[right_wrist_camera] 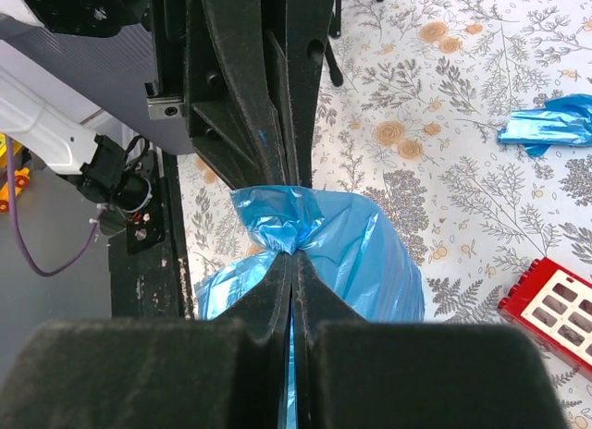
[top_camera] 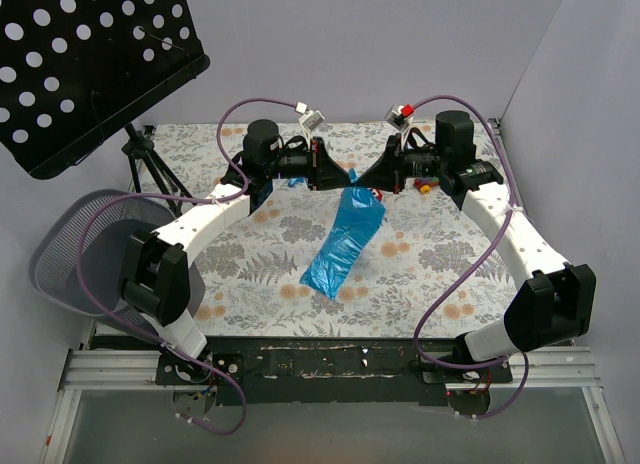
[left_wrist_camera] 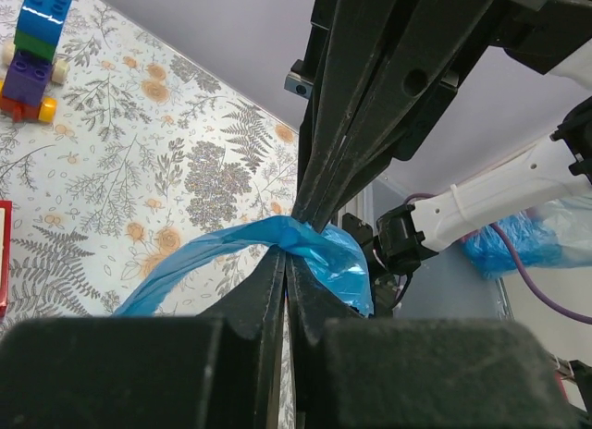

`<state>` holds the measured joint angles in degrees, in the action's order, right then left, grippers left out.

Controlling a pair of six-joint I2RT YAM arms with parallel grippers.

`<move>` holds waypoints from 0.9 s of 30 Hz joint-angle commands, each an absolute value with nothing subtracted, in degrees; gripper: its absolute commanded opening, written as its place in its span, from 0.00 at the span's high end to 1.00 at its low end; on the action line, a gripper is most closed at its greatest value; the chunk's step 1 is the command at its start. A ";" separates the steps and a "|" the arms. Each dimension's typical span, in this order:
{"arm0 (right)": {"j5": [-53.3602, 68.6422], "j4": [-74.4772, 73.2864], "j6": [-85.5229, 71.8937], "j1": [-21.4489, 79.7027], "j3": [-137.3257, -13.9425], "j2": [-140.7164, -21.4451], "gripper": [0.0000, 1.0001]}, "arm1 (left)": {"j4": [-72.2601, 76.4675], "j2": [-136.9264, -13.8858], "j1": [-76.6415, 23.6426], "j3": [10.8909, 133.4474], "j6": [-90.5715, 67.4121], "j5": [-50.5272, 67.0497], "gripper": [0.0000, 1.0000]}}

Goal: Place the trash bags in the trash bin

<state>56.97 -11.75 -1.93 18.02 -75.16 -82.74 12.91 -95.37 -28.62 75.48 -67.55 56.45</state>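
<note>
Pinching the blue trash bag [top_camera: 340,249] between them, left end effector [left_wrist_camera: 290,244] and right end effector [right_wrist_camera: 292,251] both clamp its film

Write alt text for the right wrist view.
The right arm's black fingers are shut on the bunched blue trash bag, and the left arm's fingers pinch it from the opposite side. A floral cloth lies beneath, a red toy block at lower right.

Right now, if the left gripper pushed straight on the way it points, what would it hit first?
The blue bag, already pinched by the left gripper. Just past it, the right gripper points back at it, likely the first hard contact; the gap between them is hard to judge.
</note>
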 commanded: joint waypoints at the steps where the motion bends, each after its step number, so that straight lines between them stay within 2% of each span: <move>1: 58.45 -9.32 -3.69 17.14 -74.79 -81.65 0.99 | 12.22 -93.61 -28.74 76.82 -66.18 56.87 1.00; 13: 57.66 -9.67 -4.22 14.33 -74.71 -82.27 0.99 | 12.57 -91.14 -28.39 74.00 -66.45 55.37 1.00; 14: 58.00 -9.58 -4.22 14.33 -74.79 -82.18 0.99 | 12.57 -91.32 -28.39 74.18 -66.53 55.28 0.86; 16: 58.36 -9.58 -4.13 14.41 -74.79 -82.09 0.99 | 12.92 -91.58 -28.39 74.44 -68.02 53.88 0.52; 17: 58.45 -9.58 -4.13 14.50 -74.71 -82.00 0.99 | 13.53 -91.93 -28.48 74.62 -68.72 53.96 0.45; 19: 58.45 -9.49 -3.78 15.03 -74.62 -81.91 0.99 | 14.50 -92.98 -28.74 75.58 -69.96 54.40 0.39; 22: 58.18 -9.58 -3.43 16.26 -74.44 -81.65 0.99 | 14.94 -94.65 -29.62 77.51 -70.31 55.02 0.38; 27: 58.36 -8.35 -5.18 16.52 -74.88 -82.18 0.99 | 15.73 -96.50 -30.32 78.14 -69.34 57.30 0.52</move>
